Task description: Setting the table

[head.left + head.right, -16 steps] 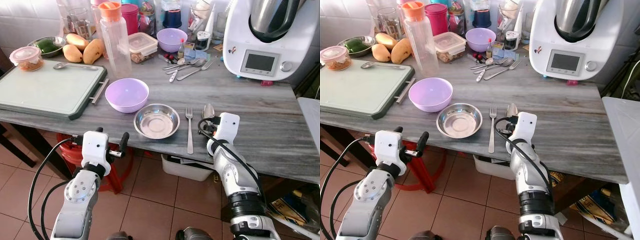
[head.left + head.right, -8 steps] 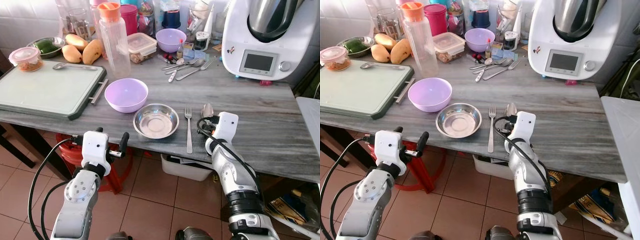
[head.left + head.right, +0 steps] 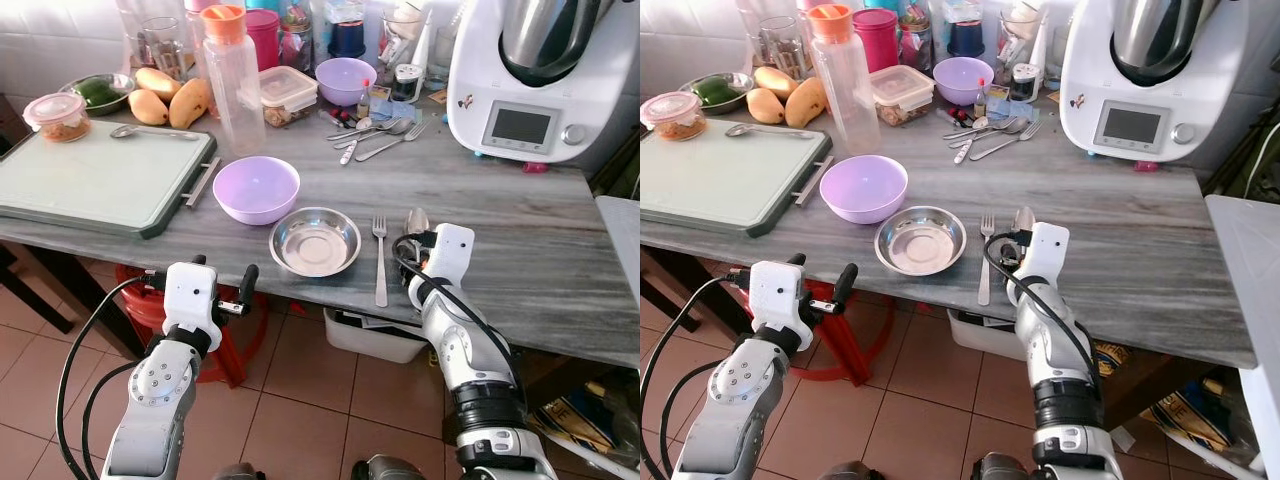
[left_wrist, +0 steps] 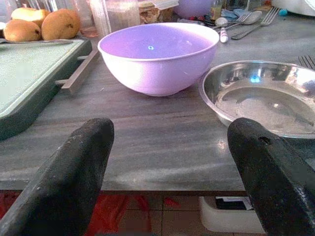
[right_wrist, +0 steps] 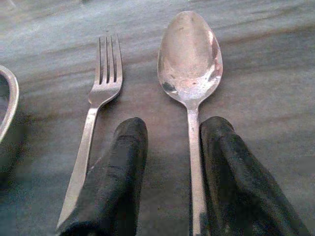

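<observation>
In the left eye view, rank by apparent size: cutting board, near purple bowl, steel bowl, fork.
1. Cutting board, largest.
2. Purple bowl and steel bowl look about alike; the purple one seems deeper.
3. Fork, thinnest, though about as long as either bowl is wide.

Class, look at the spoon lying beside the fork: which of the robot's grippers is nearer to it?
Right. The right gripper straddles the spoon handle on the counter, fingers apart. The left gripper hangs open off the counter's front edge, facing the purple bowl.
</observation>
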`<state>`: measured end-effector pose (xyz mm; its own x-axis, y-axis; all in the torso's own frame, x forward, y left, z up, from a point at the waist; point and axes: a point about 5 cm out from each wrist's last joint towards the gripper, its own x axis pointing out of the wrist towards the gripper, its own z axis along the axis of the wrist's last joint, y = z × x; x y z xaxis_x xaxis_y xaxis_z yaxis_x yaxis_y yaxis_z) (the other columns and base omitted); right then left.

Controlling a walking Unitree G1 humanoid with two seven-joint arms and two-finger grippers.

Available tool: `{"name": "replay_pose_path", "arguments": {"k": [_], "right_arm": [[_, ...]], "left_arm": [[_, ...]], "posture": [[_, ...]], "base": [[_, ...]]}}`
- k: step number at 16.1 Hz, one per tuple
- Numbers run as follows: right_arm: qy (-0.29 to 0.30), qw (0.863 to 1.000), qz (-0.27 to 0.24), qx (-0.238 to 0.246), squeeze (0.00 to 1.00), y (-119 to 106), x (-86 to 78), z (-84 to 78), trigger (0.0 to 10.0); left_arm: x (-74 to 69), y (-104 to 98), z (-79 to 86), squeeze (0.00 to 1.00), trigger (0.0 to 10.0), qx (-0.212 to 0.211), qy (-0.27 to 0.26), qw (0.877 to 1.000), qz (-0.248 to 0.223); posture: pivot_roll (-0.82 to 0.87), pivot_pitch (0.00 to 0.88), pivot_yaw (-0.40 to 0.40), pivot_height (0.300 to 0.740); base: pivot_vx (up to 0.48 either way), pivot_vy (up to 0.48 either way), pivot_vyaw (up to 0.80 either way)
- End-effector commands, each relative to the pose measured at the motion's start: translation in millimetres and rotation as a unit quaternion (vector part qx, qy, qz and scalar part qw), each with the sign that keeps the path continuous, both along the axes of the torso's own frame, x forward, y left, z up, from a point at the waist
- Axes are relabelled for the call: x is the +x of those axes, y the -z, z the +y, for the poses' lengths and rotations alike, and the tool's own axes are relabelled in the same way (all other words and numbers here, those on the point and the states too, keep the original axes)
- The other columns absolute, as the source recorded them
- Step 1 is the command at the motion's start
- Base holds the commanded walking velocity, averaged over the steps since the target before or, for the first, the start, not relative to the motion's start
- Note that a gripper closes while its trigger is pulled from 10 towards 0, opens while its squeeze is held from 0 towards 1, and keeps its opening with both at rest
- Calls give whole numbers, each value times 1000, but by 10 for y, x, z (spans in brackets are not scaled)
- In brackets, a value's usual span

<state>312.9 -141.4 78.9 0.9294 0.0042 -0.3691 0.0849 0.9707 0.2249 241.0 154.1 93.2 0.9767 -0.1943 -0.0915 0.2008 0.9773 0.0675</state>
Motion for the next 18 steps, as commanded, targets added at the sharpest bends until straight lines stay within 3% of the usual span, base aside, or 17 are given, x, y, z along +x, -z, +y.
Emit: {"name": "replay_pose_path", "arguments": {"k": [1,11,17,18], "right_arm": [[-6,1000,30,1,1000,107,-67,5,10000],[10,999,-32,-30,1000,-69,-37,-101,10000],[19,996,-91,-18,1000,-210,-5,-100,10000],[15,992,-120,-33,1000,-267,-10,-101,10000]], "left_arm": [[15,7,-9,0,10000,2,5,1000,3],[26,12,-6,0,10000,3,6,1000,2],[18,26,-9,0,10000,2,6,1000,3],[9,43,-14,0,10000,-4,6,1000,3]], "posture": [[24,2,18,740],[23,0,19,740],[21,0,21,740],[21,0,15,740]], "base": [[0,0,0],[0,0,0],[0,0,0],[0,0,0]]}}
